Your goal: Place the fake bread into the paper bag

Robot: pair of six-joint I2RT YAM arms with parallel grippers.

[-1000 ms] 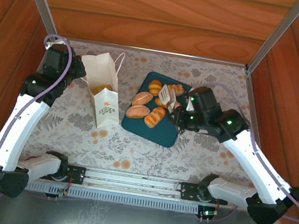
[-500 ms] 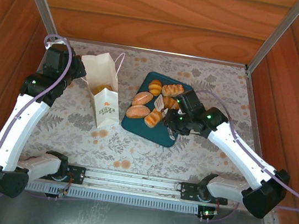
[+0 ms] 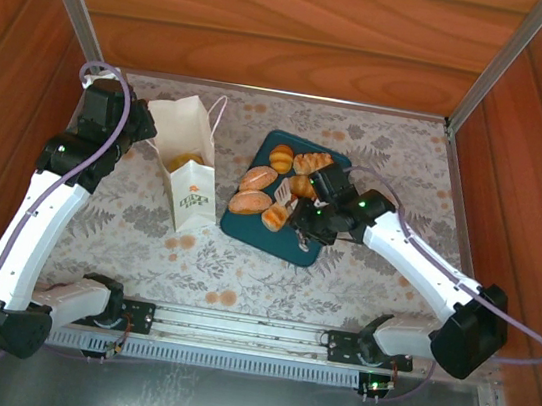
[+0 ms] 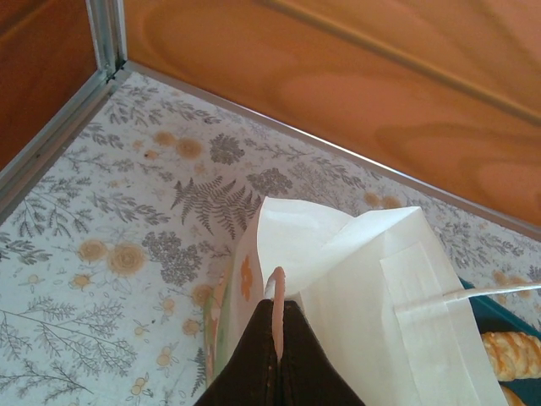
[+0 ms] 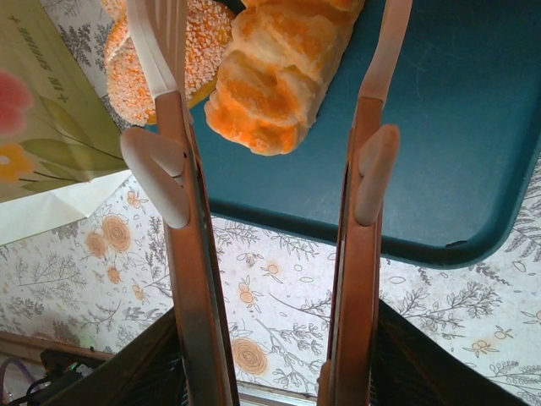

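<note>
Teal tray (image 3: 292, 247) holds several fake bread rolls (image 3: 250, 202); your right gripper (image 5: 270, 101) hangs spread astride a braided roll (image 5: 275, 72). White paper bag (image 3: 189, 197), one roll (image 3: 188, 162) inside, stands left of it, rim pinched by your left gripper (image 4: 277, 300).

Your overhead view is bright and evenly lit from above. The floral-patterned desk (image 3: 243, 260) shows only faint, soft shadows beside the upright white paper bag (image 3: 189, 151). The varnished wooden back wall (image 3: 276, 22) carries a mild sheen. On your left wrist camera the bag's paper nearly washes out, and the dark left gripper (image 4: 277, 292) blurs at the bottom edge. On your right wrist camera the right gripper (image 5: 275, 51) looks soft near the lens, while the glossy golden-brown braided roll (image 5: 283, 72) reads crisp.
</note>
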